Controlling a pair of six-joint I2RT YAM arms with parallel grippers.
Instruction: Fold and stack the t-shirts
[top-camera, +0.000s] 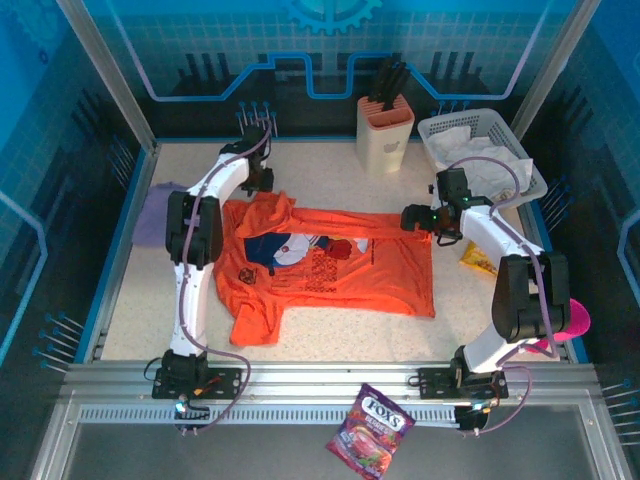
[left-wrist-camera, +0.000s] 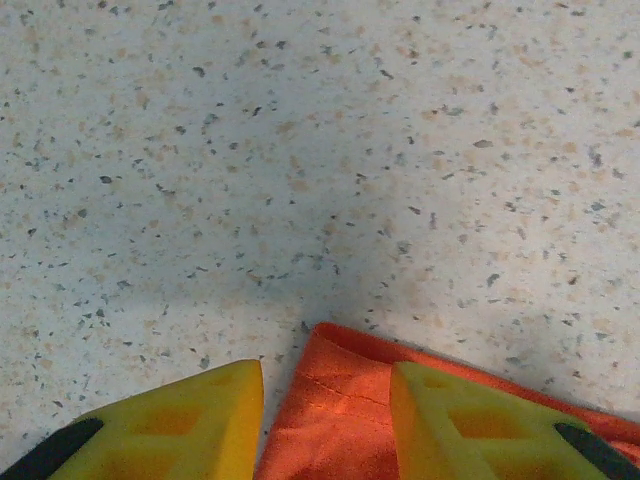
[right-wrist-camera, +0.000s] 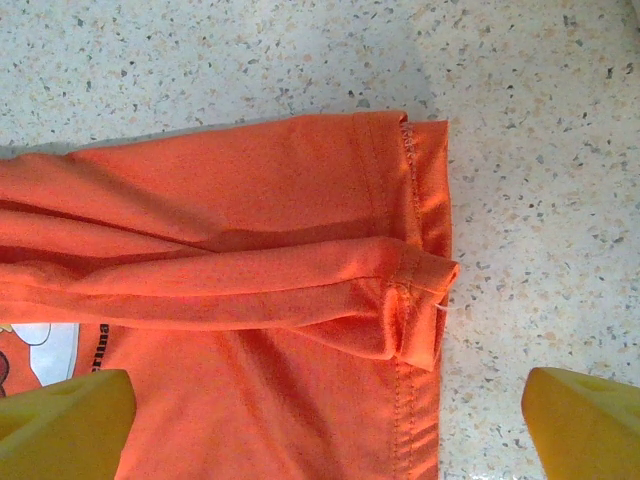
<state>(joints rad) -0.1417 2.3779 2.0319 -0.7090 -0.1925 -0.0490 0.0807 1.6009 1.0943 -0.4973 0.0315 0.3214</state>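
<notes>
The orange-red t-shirt (top-camera: 340, 265) lies spread in the middle of the table, its printed chest facing up and its upper left sleeve bunched. A lavender t-shirt (top-camera: 155, 215) lies folded at the left edge. My left gripper (top-camera: 262, 182) is at the orange shirt's upper left sleeve. In the left wrist view its yellow fingers (left-wrist-camera: 200, 420) stand apart around an orange cloth corner (left-wrist-camera: 340, 400), with bare table between the left finger and the cloth. My right gripper (top-camera: 415, 218) hovers wide open over the shirt's upper right hem corner (right-wrist-camera: 415, 290), which is folded over on itself.
At the back stand a beige holder (top-camera: 385, 130) and a white basket (top-camera: 438, 128) with pale cloth inside. A yellow packet (top-camera: 478, 260) lies right of the shirt, with a pink object (top-camera: 575, 320) at the right edge. A candy bag (top-camera: 370, 430) rests on the front rail.
</notes>
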